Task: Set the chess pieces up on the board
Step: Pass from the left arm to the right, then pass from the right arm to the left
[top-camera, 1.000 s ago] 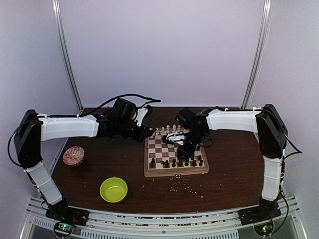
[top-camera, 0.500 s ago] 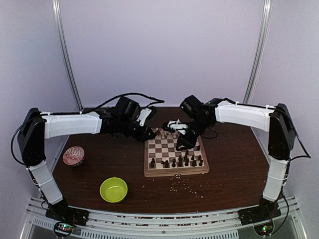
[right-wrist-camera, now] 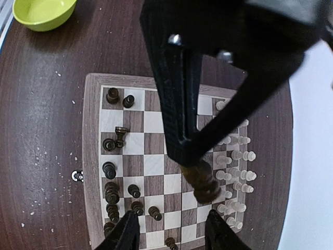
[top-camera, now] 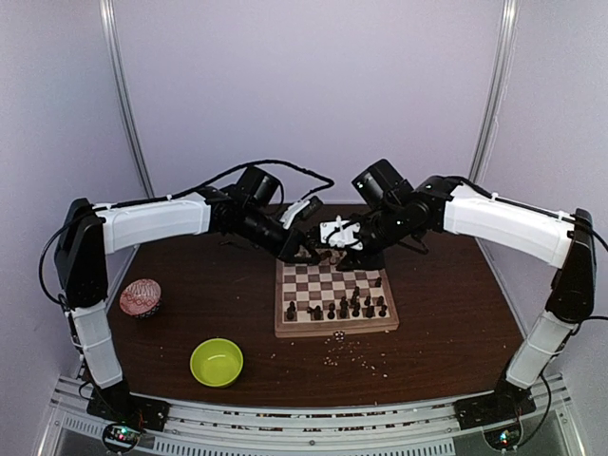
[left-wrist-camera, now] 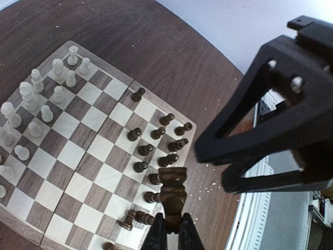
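I'm holding the left pincer (left-wrist-camera: 171, 223) clenched on a dark piece (left-wrist-camera: 172, 188), lifted above the board (top-camera: 332, 330) on the counter (top-camera: 446, 323) to clear the standing chess pieces (left-wrist-camera: 145, 149), while the right pincer (right-wrist-camera: 170, 225) hangs spread and empty close by, giving room.

Dark brown wooden table (top-camera: 446, 323) carries a checked wooden chessboard (top-camera: 332, 329) at centre, a lime-green round bowl (top-camera: 217, 362) lower left, a pink patterned round object (top-camera: 141, 296) at left, and scattered pale crumbs (top-camera: 356, 356).
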Robot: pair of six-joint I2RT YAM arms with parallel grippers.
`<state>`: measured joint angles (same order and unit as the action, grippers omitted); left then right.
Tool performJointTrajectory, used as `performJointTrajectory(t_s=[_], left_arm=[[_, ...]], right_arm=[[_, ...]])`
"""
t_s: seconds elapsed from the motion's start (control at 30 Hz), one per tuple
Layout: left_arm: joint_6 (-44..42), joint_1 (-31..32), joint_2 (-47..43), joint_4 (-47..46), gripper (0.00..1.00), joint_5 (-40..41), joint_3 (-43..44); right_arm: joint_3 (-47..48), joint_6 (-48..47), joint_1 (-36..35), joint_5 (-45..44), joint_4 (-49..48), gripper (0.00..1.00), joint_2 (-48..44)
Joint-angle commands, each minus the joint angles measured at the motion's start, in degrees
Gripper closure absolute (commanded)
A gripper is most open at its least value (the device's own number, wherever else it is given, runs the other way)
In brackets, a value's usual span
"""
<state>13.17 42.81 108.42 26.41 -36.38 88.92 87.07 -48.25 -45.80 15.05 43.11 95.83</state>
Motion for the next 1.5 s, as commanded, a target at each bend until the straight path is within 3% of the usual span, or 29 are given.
performJointTrajectory(t_s=[0.0, 0.37, 0.67, 0.8, 0.97, 1.1, 1.23, 1.47], left_arm=[[0.6, 0.0, 0.7, 2.0, 1.00, -7.7, 2.4], [0.7, 0.1, 0.4, 2.9, 1.00, -10.7, 1.6], [0.8, 0.1, 0.5, 2.8, 1.00, -10.7, 2.1], [1.1, -0.1, -0.5, 2.0, 0.87, -9.0, 2.2], [7.2, -0.1, -6.9, -11.4, 0.71, -2.4, -5.7], [18.0, -0.2, -10.4, -30.6, 0.67, 0.7, -14.8], [24.4, 0.2, -10.3, -42.6, 0.64, 2.3, -18.5], [28.5, 0.5, -7.4, -47.1, 0.62, 2.1, -17.2]], right_arm=[[2.7, -5.5, -2.2, -6.7, 0.2, 0.56, 2.4], [4.2, -5.3, -4.5, -9.1, -1.1, 0.57, 5.1], [3.0, -7.4, -5.3, -8.2, 1.6, 0.84, 4.3], [1.6, -4.4, -4.6, -8.5, 0.6, 0.88, 3.0], [0.8, 6.3, -0.1, -0.5, -1.9, 0.89, 1.1], [-1.4, 19.0, 4.3, 8.3, -7.6, 0.89, -1.0], [-3.9, 25.0, 5.7, 10.2, -12.0, 0.89, -2.0], [-4.4, 27.9, 5.8, 11.9, -13.3, 0.88, -1.7]])
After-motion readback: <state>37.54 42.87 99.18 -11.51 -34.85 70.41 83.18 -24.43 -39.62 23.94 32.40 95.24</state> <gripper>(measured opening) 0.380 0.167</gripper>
